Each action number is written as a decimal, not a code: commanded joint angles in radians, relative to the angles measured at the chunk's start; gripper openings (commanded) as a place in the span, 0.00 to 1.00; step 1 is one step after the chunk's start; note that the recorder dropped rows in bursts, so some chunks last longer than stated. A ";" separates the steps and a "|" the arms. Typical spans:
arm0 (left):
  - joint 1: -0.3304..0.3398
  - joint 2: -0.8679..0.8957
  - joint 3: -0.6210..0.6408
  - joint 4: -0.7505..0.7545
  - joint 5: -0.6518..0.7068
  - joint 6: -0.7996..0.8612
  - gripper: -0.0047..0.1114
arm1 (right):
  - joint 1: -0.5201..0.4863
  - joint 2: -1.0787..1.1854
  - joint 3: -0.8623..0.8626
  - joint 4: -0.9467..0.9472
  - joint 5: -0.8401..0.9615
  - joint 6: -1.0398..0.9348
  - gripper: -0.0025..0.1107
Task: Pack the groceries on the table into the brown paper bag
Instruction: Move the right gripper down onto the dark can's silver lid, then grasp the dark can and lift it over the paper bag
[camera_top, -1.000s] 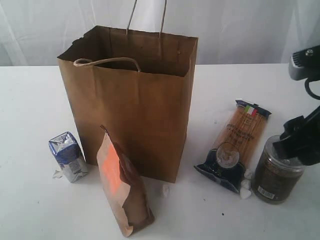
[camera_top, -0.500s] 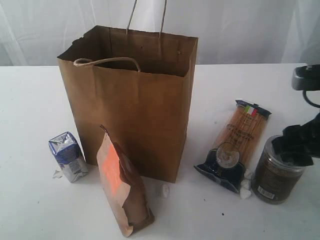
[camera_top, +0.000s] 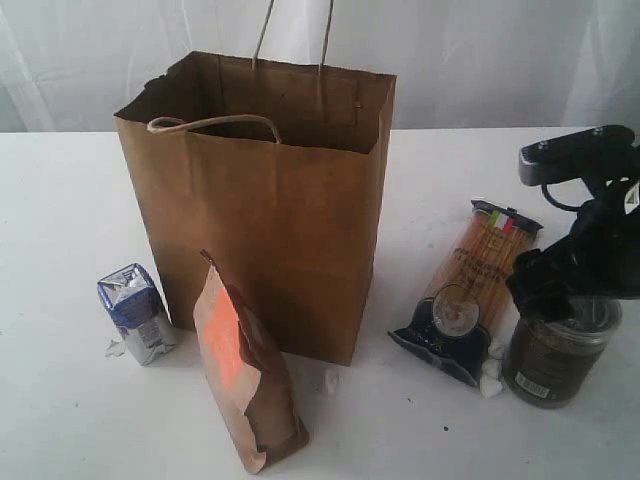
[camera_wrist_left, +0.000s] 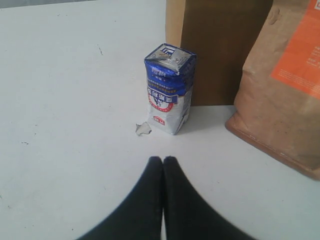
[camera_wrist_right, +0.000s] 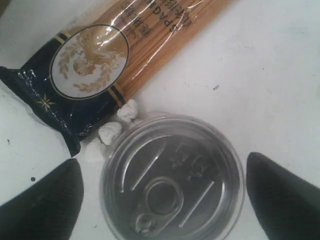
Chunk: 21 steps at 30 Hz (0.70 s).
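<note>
The carton (camera_top: 135, 312), pouch (camera_top: 245, 370), spaghetti packet (camera_top: 470, 295) and dark jar (camera_top: 553, 360) wait unpacked on the desk (camera_top: 60, 200) beside the brown paper bag (camera_top: 270, 230), with the right end effector (camera_wrist_right: 161, 159) spread open over the jar and the left end effector (camera_wrist_left: 163, 162) clenched empty.

Brown paper bag (camera_top: 270, 220) stands upright, mouth open, on the white counter (camera_top: 60, 200) — blue-white carton (camera_top: 137, 312) and tilted orange-labelled pouch (camera_top: 245, 370) left, spaghetti packet (camera_top: 470, 290) lying flat, dark jar (camera_top: 550, 360) upright right.

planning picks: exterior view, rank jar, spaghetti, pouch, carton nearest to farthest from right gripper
1. dark jar, right under the right gripper
2. spaghetti packet, just left of the jar
3. brown pouch, in front of the bag
4. blue-white carton, far left
</note>
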 joint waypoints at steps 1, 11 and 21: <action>-0.002 -0.005 0.004 0.003 0.005 -0.009 0.05 | -0.005 0.048 -0.007 -0.002 -0.015 -0.012 0.74; -0.002 -0.005 0.004 0.003 0.005 -0.009 0.05 | -0.005 0.122 0.001 0.002 -0.028 -0.026 0.74; -0.002 -0.005 0.004 0.003 0.005 -0.009 0.05 | -0.005 0.140 0.008 0.013 -0.016 -0.026 0.48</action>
